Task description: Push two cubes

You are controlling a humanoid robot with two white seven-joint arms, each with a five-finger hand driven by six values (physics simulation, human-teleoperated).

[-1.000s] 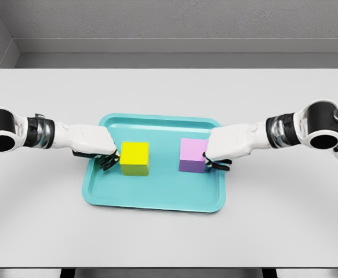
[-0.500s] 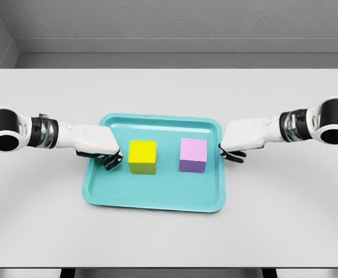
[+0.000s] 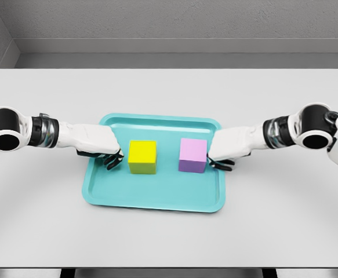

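The yellow cube (image 3: 142,157) and the pink cube (image 3: 193,155) sat side by side in the middle of the teal tray (image 3: 157,200), apart from each other, yellow at nine o'clock of pink. The left hand (image 3: 109,157) lay just beside the yellow cube's nine o'clock face, dark fingers curled, gripping nothing. The right hand (image 3: 220,161) sat close at the pink cube's three o'clock face, likewise curled and empty; contact could not be told. To push well, each hand probably needed to meet its cube low and square on the face's centre, pressing inward evenly so neither cube twisted or tipped.
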